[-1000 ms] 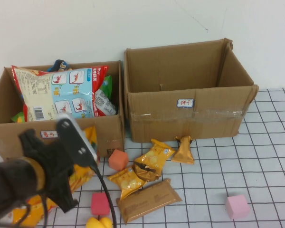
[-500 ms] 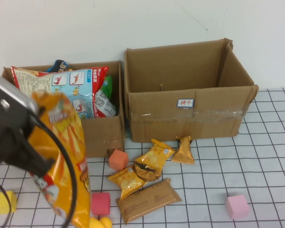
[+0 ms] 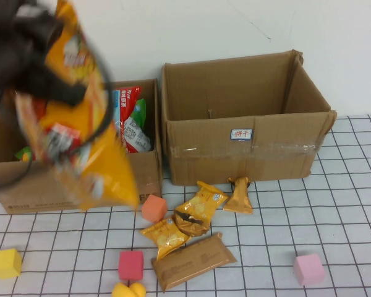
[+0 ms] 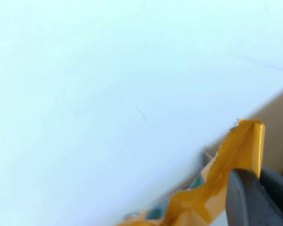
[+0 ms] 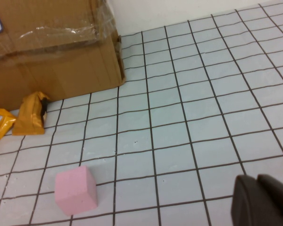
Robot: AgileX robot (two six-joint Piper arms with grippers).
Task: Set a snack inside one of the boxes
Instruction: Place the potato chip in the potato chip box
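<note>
My left hand (image 3: pixel 25 43) is up high, clenched on the top edge of a large orange crinkly snack bag (image 3: pixel 86 142). The bag hangs down from my grip, dangling over the front wall of the shorter brown cardboard box (image 3: pixel 145 167) that sits directly beneath my hand. In my left wrist view the bag's sealed orange edge (image 4: pixel 226 174) is pinched against a grey fingertip (image 4: pixel 247 202), with white wall beyond. Inside that box, behind the hanging bag, is a red, white and blue snack packet (image 3: pixel 128 117).

Off to the right of my left hand stands the taller open brown cardboard box (image 3: pixel 247 148) with a small white label on its front. Below and to the right of my hand, on the white gridded tabletop (image 3: pixel 346 210), lie several small orange snack packets (image 3: pixel 198 207), a flat brown wrapped bar (image 3: pixel 191 263), an orange foam cube (image 3: pixel 153 208), a red foam cube (image 3: pixel 130 265), a yellow foam cube (image 3: pixel 6 263) and a pink foam cube (image 3: pixel 309 269).

My right hand (image 5: pixel 264 202) hovers low over the tabletop, the pink foam cube nearby; it is closed and empty.
</note>
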